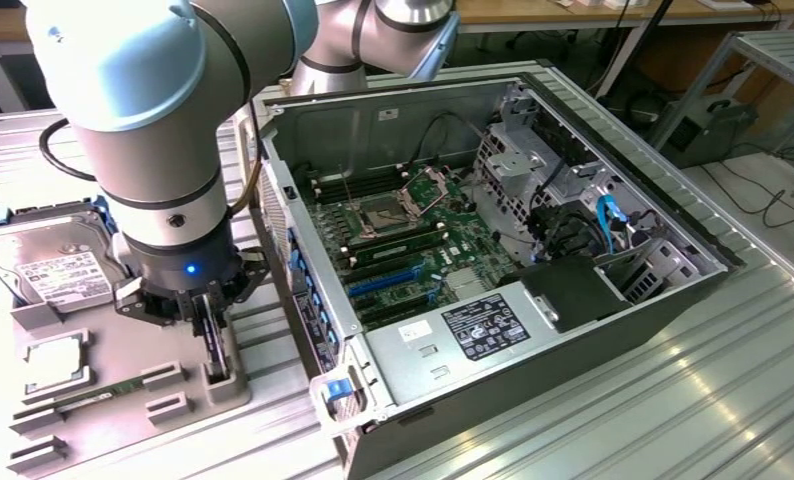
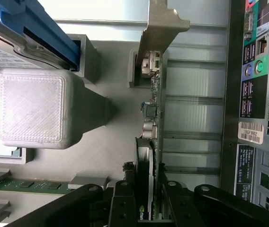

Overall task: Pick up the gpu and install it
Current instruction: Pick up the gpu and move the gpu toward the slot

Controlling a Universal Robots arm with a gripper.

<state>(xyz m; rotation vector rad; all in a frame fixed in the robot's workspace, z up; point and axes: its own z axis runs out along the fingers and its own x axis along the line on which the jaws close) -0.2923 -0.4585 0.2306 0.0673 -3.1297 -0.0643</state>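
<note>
Going across the exterior view from 9 o'clock: the hard drive (image 1: 48,265) sits in the grey fixture tray (image 1: 110,335). A square silver chip (image 1: 53,362) is below it around 8 o'clock, and a green memory stick (image 1: 97,393) lies flat near 7 o'clock.

Just beside those, the gripper (image 1: 200,318) is down over the side of the tray nearest the PC. The gpu (image 1: 214,345) stands there on its long edge in a slotted holder. In the wrist view the gripper (image 2: 146,182) is narrow, with its fingers (image 2: 126,189) pinched on either face of the gpu (image 2: 152,109). The card's silver bracket (image 2: 162,28) is at the far end.

It's a bit crowded in there: a chunky grey printed block (image 2: 35,109) is on one side and the PC's rear port panel (image 2: 255,71) on the other.

From centre out to 3 o'clock is the open PC case (image 1: 664,300), with the motherboard (image 1: 397,240) and its blue slots (image 1: 381,285) exposed and the power supply (image 1: 484,330) at about 5 o'clock. The case's rear wall stands between the card and those slots.
</note>
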